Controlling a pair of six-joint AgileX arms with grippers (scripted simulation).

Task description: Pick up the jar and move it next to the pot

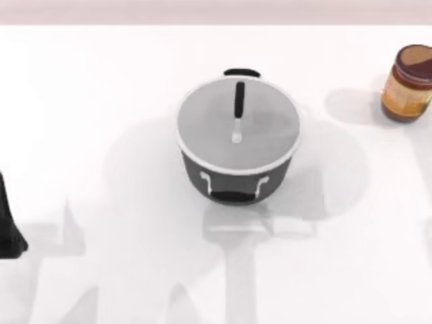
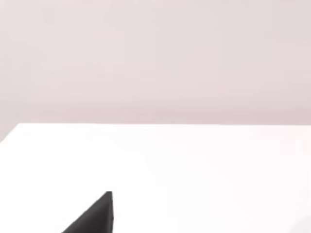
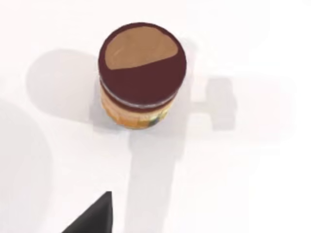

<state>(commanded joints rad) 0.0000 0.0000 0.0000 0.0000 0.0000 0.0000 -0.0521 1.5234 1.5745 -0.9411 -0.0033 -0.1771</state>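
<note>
Amber-orange stuff filled the jar (image 1: 408, 84), which stood upright at the upper right of the top view, close to the right edge of the white table (image 1: 101, 101). Its dark brown lid was on. The pot (image 1: 237, 140) sat in the middle of that view with its grey lid on, and the black bar handle (image 1: 239, 100) pointed up the frame. Jar and pot were well apart, with bare table between them.

We had nothing in either hand. Our right wrist view looked down on the jar (image 3: 141, 77) in the upper middle of the frame, so we think our right arm hung above it. Only a dark tip of our right gripper (image 3: 95, 216) showed at the lower left, and we could not tell if the fingers were wide or closed. Our left gripper (image 2: 95, 216) showed the same dark tip over bare table. We could not tell its fingers either. A dark bit of the left arm (image 1: 8, 223) sat at the left edge of the top view, parked.

We judged the step was reaching for the jar. To do it well, we should come straight down, put one finger on each side of the glass below the lid, and squeeze gently so it does not tip.
</note>
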